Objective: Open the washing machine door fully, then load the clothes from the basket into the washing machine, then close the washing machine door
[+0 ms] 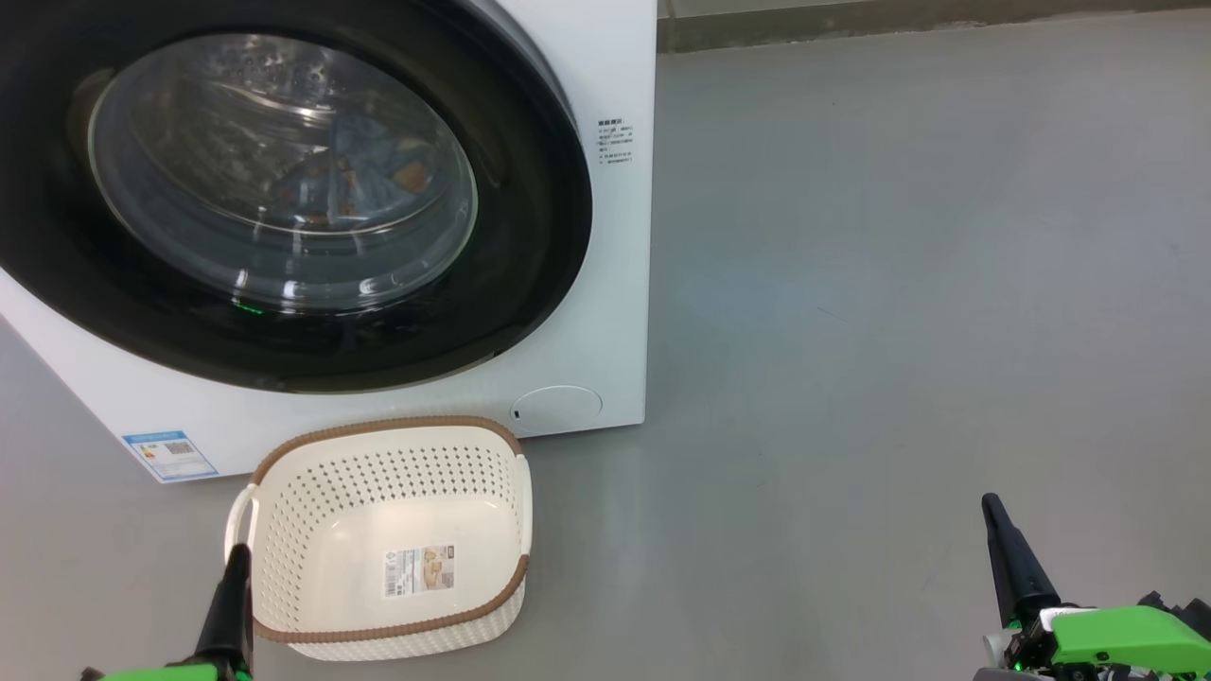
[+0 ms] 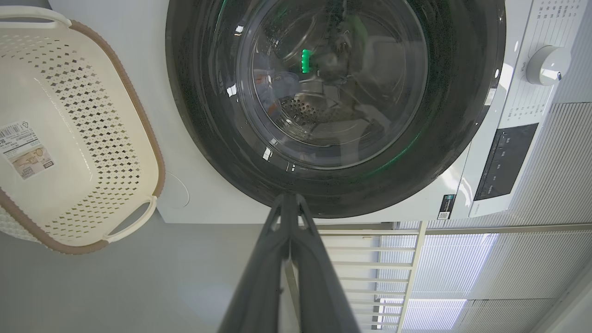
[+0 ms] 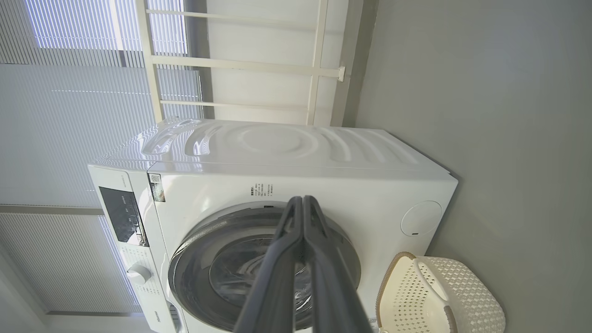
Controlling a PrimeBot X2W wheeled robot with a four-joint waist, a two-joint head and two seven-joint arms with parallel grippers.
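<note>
The white washing machine fills the upper left of the head view, and its round black-rimmed door lies flat against the front. Through the glass I see the clothes, blue with orange patches, inside the drum. On the floor before the machine stands the cream perforated basket, holding nothing but its paper label. My left gripper is shut, its tip over the basket's left rim. My right gripper is shut too, low at the right over bare floor. Both wrist views show the door closed.
Grey floor stretches to the right of the machine up to a wall base. A round flap sits low on the machine's front. The control panel and knob show in the left wrist view, with white railings and blinds behind the machine.
</note>
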